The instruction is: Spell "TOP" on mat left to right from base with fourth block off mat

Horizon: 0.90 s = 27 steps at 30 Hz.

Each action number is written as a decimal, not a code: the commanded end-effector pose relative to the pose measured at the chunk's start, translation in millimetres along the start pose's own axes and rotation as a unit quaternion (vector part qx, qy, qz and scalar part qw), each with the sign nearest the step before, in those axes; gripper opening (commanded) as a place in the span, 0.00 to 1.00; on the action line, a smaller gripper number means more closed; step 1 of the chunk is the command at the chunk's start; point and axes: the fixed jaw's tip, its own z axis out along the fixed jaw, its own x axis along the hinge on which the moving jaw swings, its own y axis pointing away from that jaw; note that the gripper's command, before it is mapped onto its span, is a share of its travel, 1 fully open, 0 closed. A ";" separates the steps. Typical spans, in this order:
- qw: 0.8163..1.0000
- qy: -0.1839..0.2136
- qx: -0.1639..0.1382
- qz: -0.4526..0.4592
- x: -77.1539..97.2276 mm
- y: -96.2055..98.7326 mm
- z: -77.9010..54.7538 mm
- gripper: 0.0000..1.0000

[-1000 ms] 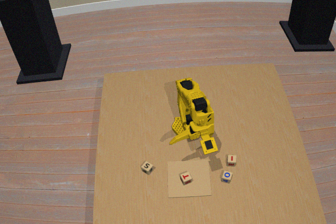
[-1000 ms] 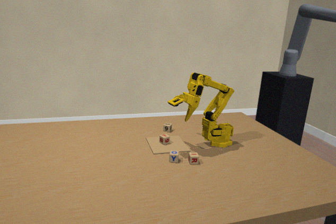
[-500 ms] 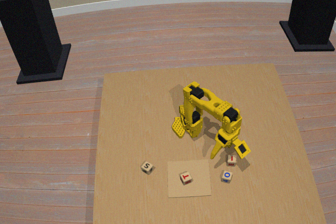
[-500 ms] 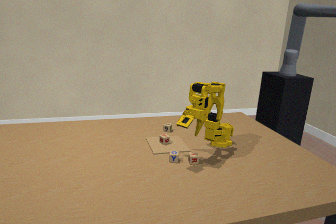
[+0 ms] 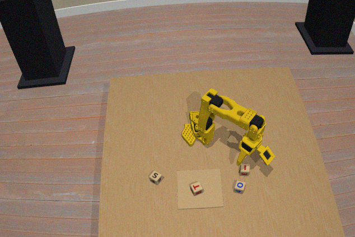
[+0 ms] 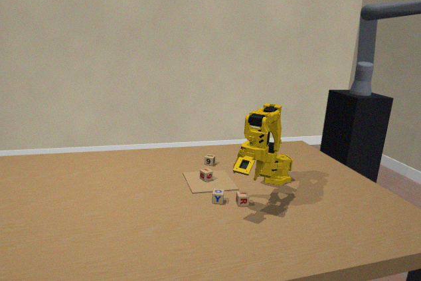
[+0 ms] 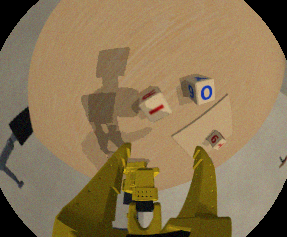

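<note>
My gripper (image 5: 253,163) (image 6: 246,176) (image 7: 163,147) is partly open and empty, above the table near the I block. The block (image 5: 196,188) (image 6: 206,175) (image 7: 215,139) with a red T on top sits askew on the thin mat (image 5: 211,199) (image 6: 222,182) (image 7: 210,124). The block (image 5: 239,186) (image 6: 218,196) (image 7: 200,90) with a blue O on top is off the mat, at its right in the top view. The block (image 5: 244,169) (image 6: 242,199) (image 7: 155,105) with a red bar like an I on top is beside it, nearer the arm. No P shows on any visible face.
The block (image 5: 155,177) (image 6: 209,160) with a black S on top stands off the mat, on its left in the top view. The arm's base stands behind the mat in that view. The O and I blocks stand close together with a small gap.
</note>
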 end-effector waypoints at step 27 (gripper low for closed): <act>0.991 -0.077 -0.004 0.113 -40.4 -49.8 -15.6 0.35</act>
